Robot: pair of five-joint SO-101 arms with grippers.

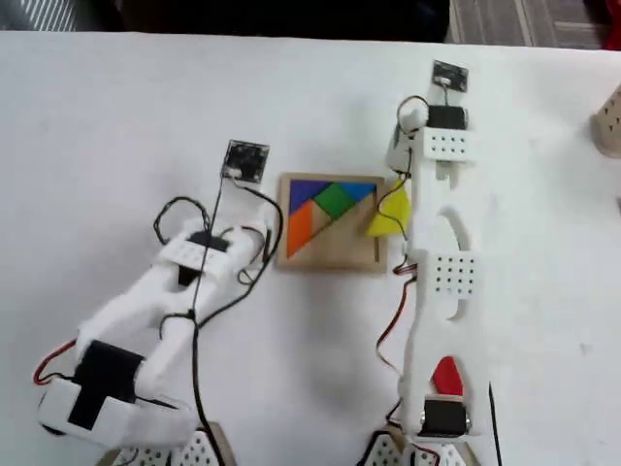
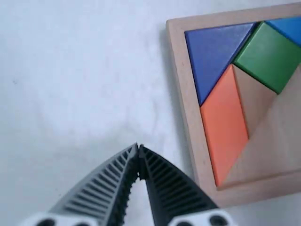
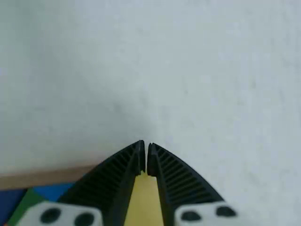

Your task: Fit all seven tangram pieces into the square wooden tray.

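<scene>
The right claw (image 3: 145,151) pinches the yellow triangle (image 1: 390,216) at the right edge of the tray (image 1: 344,245). The left claw (image 2: 138,153) is pressed together, empty, left of the tray. Next, I think: lower the triangle into the bare corner.

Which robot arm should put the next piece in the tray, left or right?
Right, most likely. The right gripper is shut on the yellow triangle, at the edge of the tray. The left gripper is shut on nothing, beside the opposite edge.
</scene>
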